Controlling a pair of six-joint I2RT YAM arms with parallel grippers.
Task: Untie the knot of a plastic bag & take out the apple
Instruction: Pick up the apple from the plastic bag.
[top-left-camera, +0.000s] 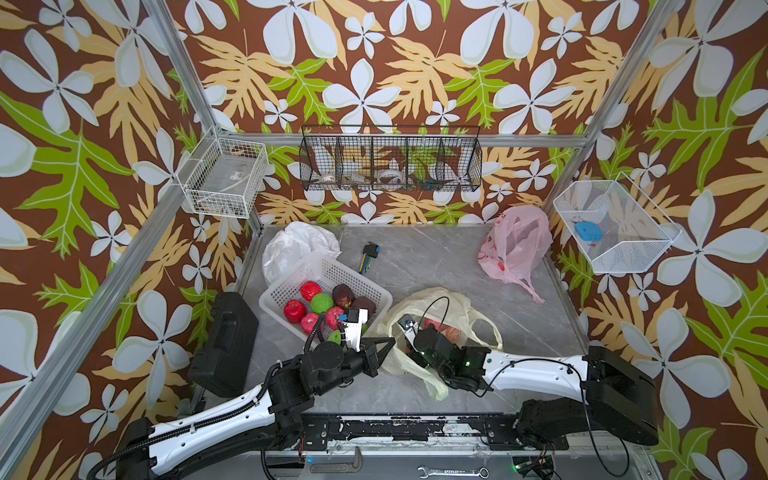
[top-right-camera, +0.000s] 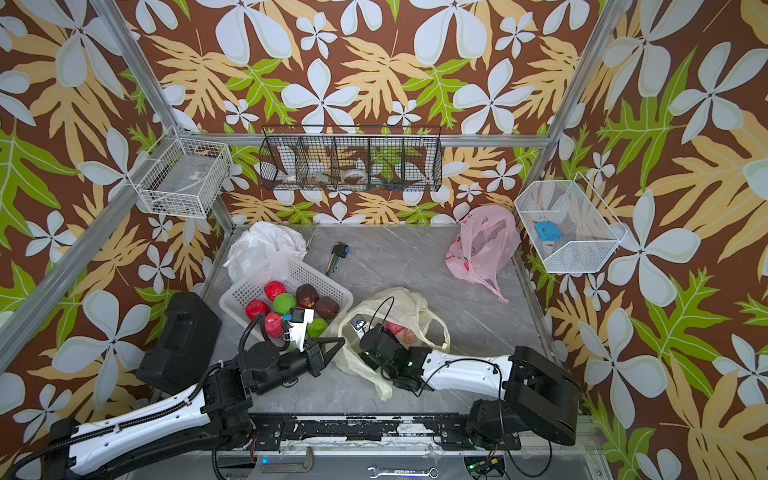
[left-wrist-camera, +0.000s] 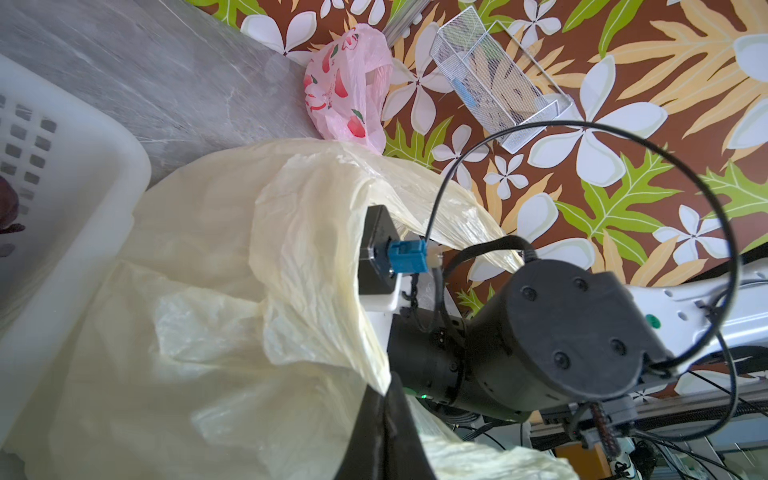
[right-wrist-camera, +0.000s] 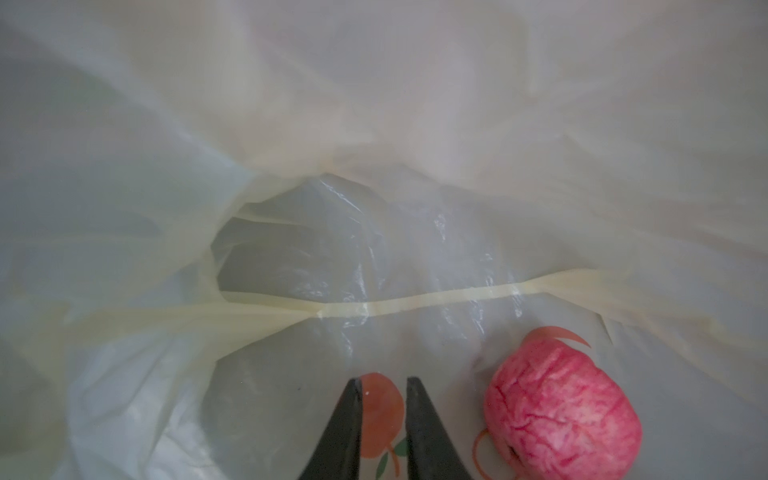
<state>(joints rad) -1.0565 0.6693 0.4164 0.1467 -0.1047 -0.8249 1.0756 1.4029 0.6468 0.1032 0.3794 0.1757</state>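
A cream plastic bag (top-left-camera: 432, 305) (top-right-camera: 401, 301) lies at the front middle of the table, its mouth agape and its handles loose; no knot shows. My left gripper (left-wrist-camera: 390, 392) (top-left-camera: 390, 341) is shut on the bag's (left-wrist-camera: 208, 291) near edge and holds it up. My right gripper (right-wrist-camera: 382, 384) is inside the bag, jaws a little apart, with only an orange print on the film (right-wrist-camera: 380, 411) behind them. The pink, wrinkled apple (right-wrist-camera: 561, 407) rests on the bag's floor just beside the right fingers, apart from them. In both top views the bag hides the right fingertips.
A white plastic basket (top-left-camera: 291, 286) of red, green and dark fruit stands just left of the bag. A black case (top-left-camera: 228, 340) sits at the left edge. A pink bag (top-left-camera: 515, 245), a white bag (top-left-camera: 291, 245) and a hex-key set (top-left-camera: 368, 254) lie further back.
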